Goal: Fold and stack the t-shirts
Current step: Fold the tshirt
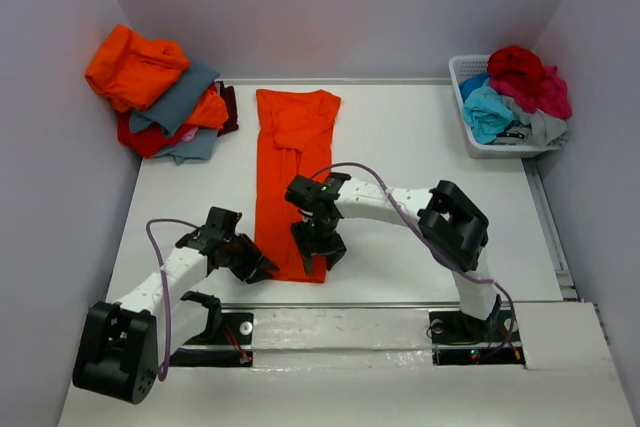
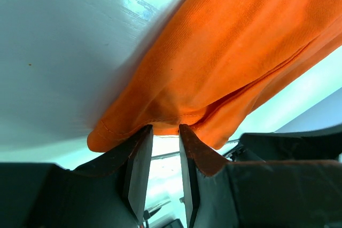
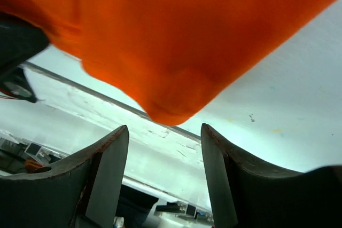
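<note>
A bright orange t-shirt [image 1: 293, 172] lies on the white table as a long strip folded lengthwise, collar end far. My left gripper [image 1: 258, 269] is at its near left corner. In the left wrist view the gripper [image 2: 165, 127] is narrowly open, and its tips touch the shirt's hem [image 2: 160, 115] without pinching it. My right gripper [image 1: 322, 252] is at the near right corner. In the right wrist view it [image 3: 164, 130] is wide open, and the shirt's rounded corner [image 3: 168, 111] hangs just beyond the tips, untouched.
A loose pile of orange, slate-grey and red shirts [image 1: 160, 92] sits at the back left corner. A white slatted basket [image 1: 470, 127] at the back right holds turquoise, crimson and grey shirts. The table's near edge rail [image 1: 380, 309] runs just on the near side of both grippers.
</note>
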You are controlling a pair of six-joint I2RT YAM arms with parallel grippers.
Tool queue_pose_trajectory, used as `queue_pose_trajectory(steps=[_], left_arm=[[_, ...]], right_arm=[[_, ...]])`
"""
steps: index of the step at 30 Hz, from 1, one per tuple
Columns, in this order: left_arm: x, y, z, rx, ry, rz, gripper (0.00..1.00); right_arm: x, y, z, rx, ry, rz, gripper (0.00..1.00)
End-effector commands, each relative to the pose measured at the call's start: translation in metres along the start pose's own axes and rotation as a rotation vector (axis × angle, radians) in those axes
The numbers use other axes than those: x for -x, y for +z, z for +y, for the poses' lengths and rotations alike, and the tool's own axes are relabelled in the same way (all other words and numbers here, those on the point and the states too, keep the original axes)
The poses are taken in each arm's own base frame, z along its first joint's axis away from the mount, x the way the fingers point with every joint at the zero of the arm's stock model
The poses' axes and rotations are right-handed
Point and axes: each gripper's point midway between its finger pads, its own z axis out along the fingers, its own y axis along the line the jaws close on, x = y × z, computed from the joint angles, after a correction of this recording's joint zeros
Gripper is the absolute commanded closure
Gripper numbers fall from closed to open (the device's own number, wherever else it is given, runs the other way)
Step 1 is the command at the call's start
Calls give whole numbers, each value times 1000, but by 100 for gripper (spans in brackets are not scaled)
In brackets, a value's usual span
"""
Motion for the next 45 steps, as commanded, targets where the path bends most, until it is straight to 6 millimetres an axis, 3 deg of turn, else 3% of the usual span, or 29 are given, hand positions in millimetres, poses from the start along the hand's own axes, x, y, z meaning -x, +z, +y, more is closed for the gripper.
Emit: queue_pose_trajectory(steps=[1, 6, 8, 9, 11, 20, 24, 26, 30, 45], left_arm=[[-4, 1, 10, 24, -1, 15, 61], [-4, 1, 10, 25, 0, 17, 61], [-3, 1, 10, 21, -6, 13, 60], [-3, 0, 10, 22, -7, 14, 60], [-3, 0, 11, 24, -6, 15, 60], [-5, 0, 14, 27, 0, 18, 60], [-6, 1, 15, 25, 0, 21, 60], [-5, 1, 16, 25, -9, 19, 60], [-5, 1, 15, 23, -7, 20, 60], [-5, 0, 19, 37, -7, 22, 60]], right_arm=[[8, -26, 19, 27, -45, -67, 37], [14, -17, 23, 28, -50, -48, 40], [14, -11, 23, 32, -50, -38, 45], [14, -10, 22, 30, -49, -35, 54], [15, -4, 21, 28, -50, -28, 61], [13, 14, 18, 33, -51, 14, 57], [13, 15, 17, 28, -48, 15, 61], [13, 16, 16, 25, -45, 17, 77], [9, 20, 10, 10, -39, 33, 91], [-7, 23, -6, -21, -14, 53, 93]])
